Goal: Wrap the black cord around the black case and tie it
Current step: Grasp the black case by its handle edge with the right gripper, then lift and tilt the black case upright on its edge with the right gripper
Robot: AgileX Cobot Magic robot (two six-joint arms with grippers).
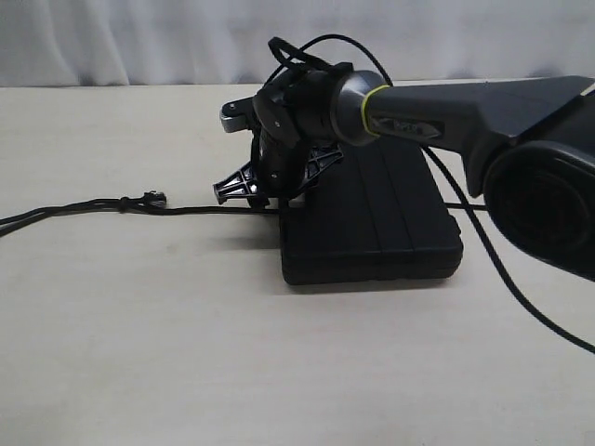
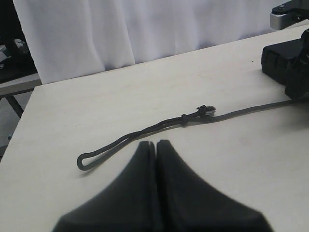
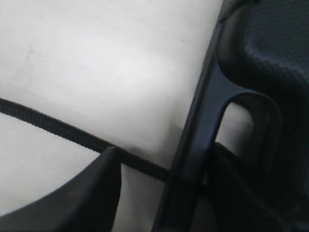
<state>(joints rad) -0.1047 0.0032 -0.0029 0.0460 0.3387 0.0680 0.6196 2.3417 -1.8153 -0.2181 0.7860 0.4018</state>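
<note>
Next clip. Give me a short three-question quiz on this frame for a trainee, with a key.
1. True or false: the left gripper is holding the black cord.
2. The open right gripper is: A) at the handle edge of the black case, where the cord meets it; B) over the middle of the lid; C) raised high above everything.
3. Fill in: the knot lies on the ___.
Key: 1 false, the left gripper is shut on nothing; 2 A; 3 table.
</note>
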